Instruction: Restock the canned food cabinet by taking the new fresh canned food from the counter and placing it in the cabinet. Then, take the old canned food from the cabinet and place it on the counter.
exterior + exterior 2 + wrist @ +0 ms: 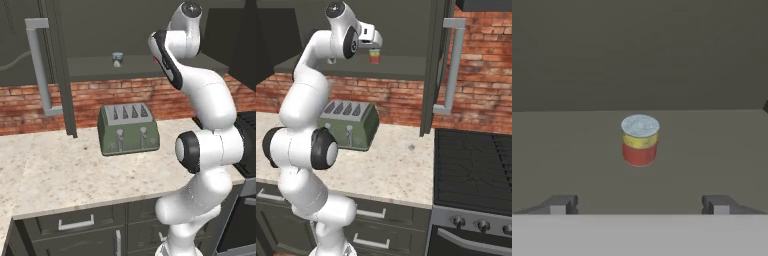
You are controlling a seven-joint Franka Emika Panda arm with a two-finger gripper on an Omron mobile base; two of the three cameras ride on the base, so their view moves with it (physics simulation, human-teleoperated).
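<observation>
Brick-backed kitchen, cabinet (pixel 150 65) open at the frame's top. The red can (pixel 640 140) stands upright mid-shelf, centre of the hand view, apparently released: fingers (pixel 559 205) spread wide, clear of it.

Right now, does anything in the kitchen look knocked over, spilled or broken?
Nothing stands out. The small red-and-yellow can stands upright on the dark grey cabinet shelf, clear of the open tool. The green four-slot toaster sits square on the beige speckled counter.

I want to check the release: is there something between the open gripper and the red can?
Nothing: in the hand view only bare cabinet shelf lies between the gripper and the upright red can.
</observation>
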